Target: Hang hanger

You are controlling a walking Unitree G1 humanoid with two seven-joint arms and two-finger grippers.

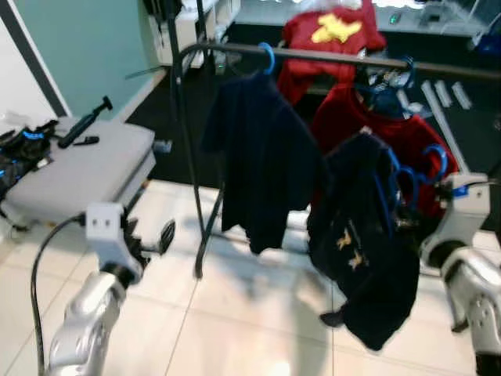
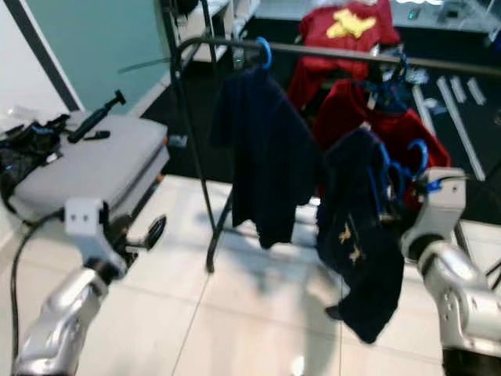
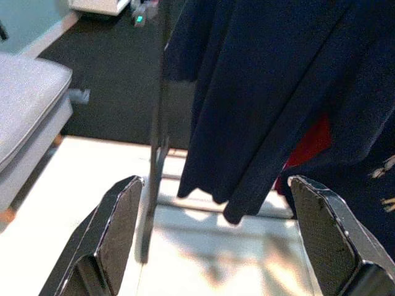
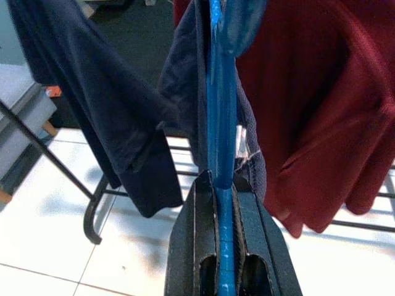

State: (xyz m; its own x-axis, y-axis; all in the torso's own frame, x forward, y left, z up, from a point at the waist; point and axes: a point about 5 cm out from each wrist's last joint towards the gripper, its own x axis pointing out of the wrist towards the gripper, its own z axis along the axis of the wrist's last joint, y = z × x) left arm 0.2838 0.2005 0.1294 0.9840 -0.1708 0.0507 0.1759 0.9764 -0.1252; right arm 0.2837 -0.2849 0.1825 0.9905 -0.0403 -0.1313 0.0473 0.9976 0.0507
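A blue hanger (image 4: 221,111) carrying a navy shirt with gold marks (image 1: 364,251) is clamped between the fingers of my right gripper (image 4: 221,185), held below and in front of the black rack rail (image 1: 344,56). From the head, this gripper (image 1: 405,218) sits at the right, close to a red shirt (image 1: 407,141) hanging on the rail. Another navy shirt (image 1: 262,157) hangs from a blue hook (image 1: 268,57) further left on the rail. My left gripper (image 1: 163,237) is low at the left, open and holding nothing, with its fingers (image 3: 117,228) pointing at the rack's upright.
A grey padded bench (image 1: 86,164) with black gear on it lies at the left. The rack's upright and foot (image 1: 200,235) stand on white tiles between the arms. A red shirt with a yellow cloth on it lies draped over something further back on the dark floor.
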